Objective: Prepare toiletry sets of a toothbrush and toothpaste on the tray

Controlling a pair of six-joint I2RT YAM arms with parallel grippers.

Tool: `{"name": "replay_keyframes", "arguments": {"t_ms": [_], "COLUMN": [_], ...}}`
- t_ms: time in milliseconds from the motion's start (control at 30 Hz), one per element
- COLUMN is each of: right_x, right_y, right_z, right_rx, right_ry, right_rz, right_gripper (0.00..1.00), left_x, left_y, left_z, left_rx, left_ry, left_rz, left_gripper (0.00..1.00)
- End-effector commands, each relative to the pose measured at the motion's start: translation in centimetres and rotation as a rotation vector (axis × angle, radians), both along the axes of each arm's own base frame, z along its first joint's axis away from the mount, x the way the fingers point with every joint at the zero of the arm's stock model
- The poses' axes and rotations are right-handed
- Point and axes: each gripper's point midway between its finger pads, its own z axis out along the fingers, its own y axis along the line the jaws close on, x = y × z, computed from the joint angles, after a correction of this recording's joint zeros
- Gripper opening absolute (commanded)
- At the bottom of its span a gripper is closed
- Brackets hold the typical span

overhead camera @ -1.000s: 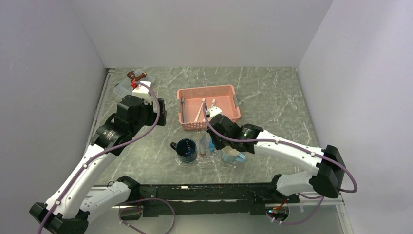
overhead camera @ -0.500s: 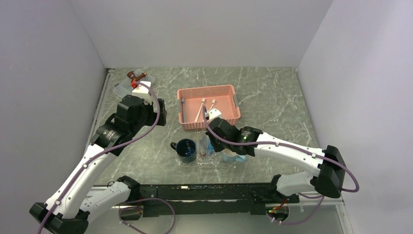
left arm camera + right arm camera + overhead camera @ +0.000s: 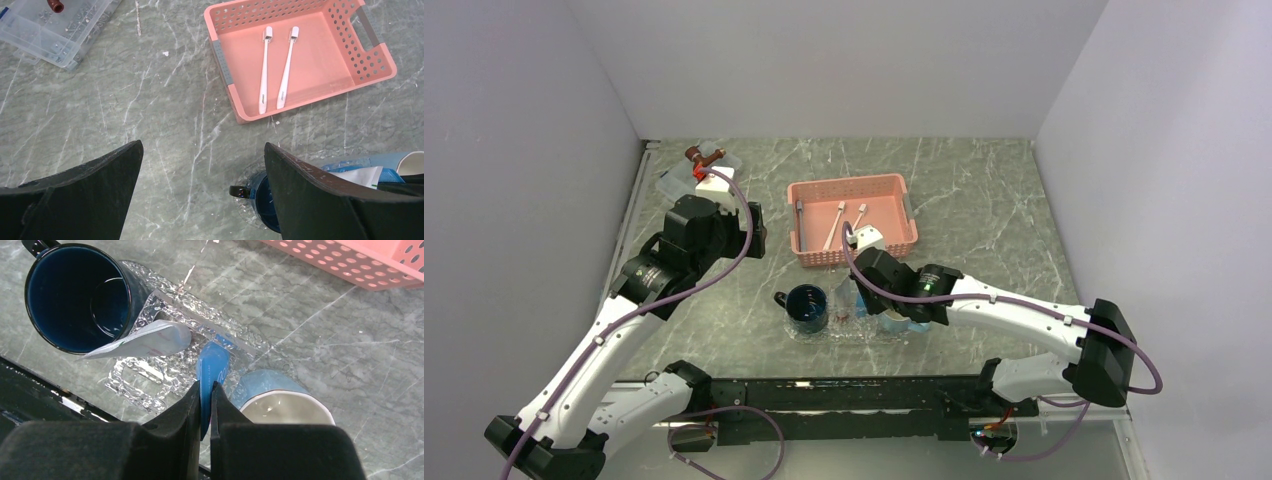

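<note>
right wrist view alone shows right fingers (image 3: 186, 412) pinching toothpaste (image 3: 212, 362); left fingers (image 3: 100, 175) spread empty.

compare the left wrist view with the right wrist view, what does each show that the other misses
Left wrist only: both toothbrushes lying side by side in the pink basket, and the clear lidded box. Right wrist only: the right gripper shut on a toothpaste over the tray, and a second toothpaste lying in full view on it beside the dark blue mug. Both: that mug, part of the basket, the pale blue mug and the marbled tabletop.
</note>
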Motion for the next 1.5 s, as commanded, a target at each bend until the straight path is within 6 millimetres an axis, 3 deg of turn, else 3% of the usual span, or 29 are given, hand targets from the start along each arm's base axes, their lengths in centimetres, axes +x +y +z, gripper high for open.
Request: {"name": "replay_keyframes", "arguments": {"t_ms": [0, 300, 600, 833, 1200, 1467], "right_x": [0.7, 0.6, 0.7, 0.8, 2.5, 6.2], "right_y": [0.5, 0.4, 0.6, 0.6, 0.6, 1.8], "right_z": [1.4, 1.1, 1.7, 3.7, 9.8, 12.4], "right_rx": [0.06, 0.059, 0.07, 0.101, 0.13, 0.13], "right_ry": [-0.048, -0.045, -0.046, -0.07, -0.168, -0.168], "right_rz": [-0.031, -0.036, -0.039, -0.043, -0.08, -0.075], "right_gripper": [0.0, 0.0, 0.22, 0.39, 0.44, 0.46], "left_x": [0.0, 0.1, 0.1, 0.0, 0.0, 0.0], "left_y": [-0.2, -0.3, -0.3, -0.2, -0.3, -0.1], "left_z": [0.6, 0.5, 0.5, 0.5, 0.5, 0.5], "left_rx": [-0.033, -0.03, -0.03, -0.03, -0.028, -0.025], "left_ry": [-0.016, -0.013, -0.015, -0.016, -0.015, -0.017], "left_rz": [-0.002, -0.004, -0.004, -0.001, -0.008, 0.0], "left_gripper": [0.97, 0.97, 0.98, 0.98, 0.99, 0.99]}}
